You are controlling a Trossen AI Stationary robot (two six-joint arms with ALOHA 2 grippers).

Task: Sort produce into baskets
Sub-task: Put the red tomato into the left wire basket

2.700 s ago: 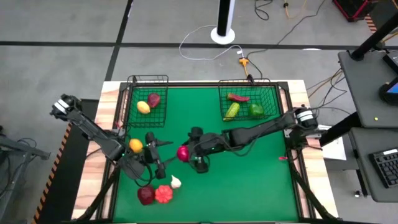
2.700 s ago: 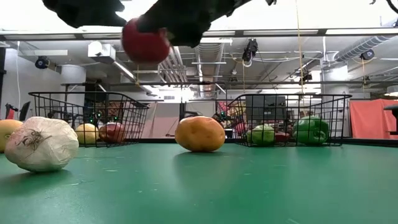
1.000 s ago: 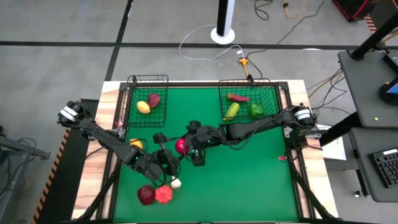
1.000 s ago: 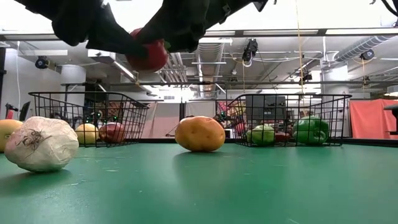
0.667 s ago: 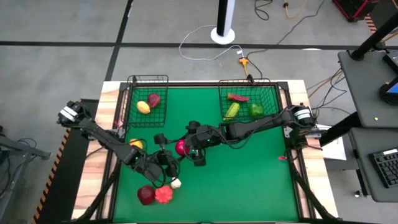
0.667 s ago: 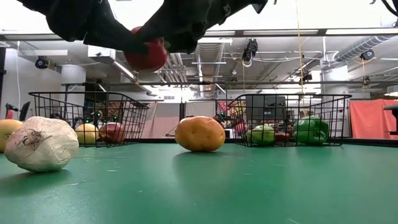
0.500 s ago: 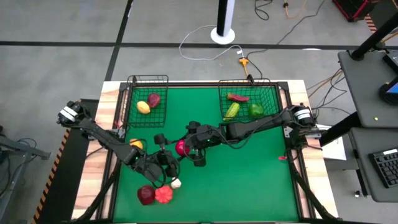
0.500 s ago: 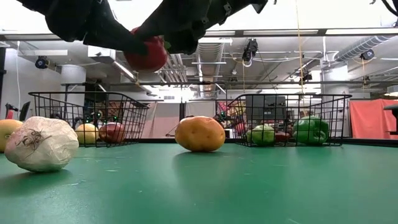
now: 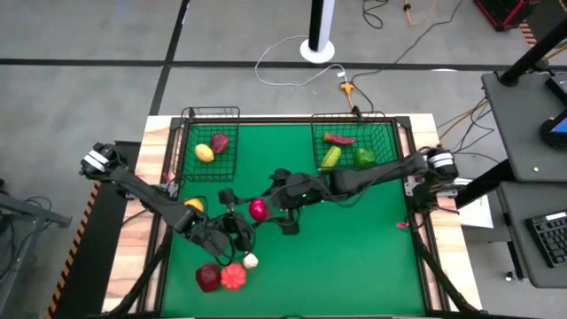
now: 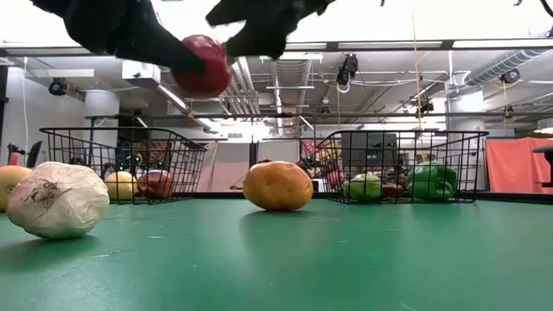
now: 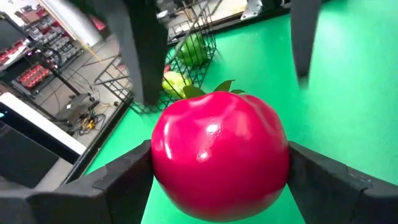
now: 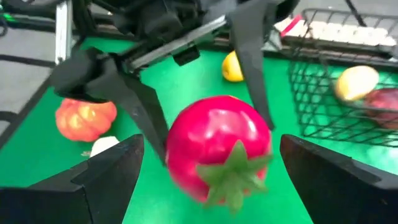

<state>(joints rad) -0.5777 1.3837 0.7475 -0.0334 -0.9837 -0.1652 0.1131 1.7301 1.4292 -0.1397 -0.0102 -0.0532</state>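
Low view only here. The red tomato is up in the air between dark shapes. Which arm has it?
Observer: The left gripper has it. Its wrist view shows the tomato pinched between both fingers.
Operator: Is the right gripper touching it?
Observer: No. The right gripper is open, and its own wrist view shows a gap on each side of the tomato.
Operator: Anything on the table I can't see?
Observer: Yes. From above, a dark red piece and an orange piece lie next to the white garlic, near the table's front edge.
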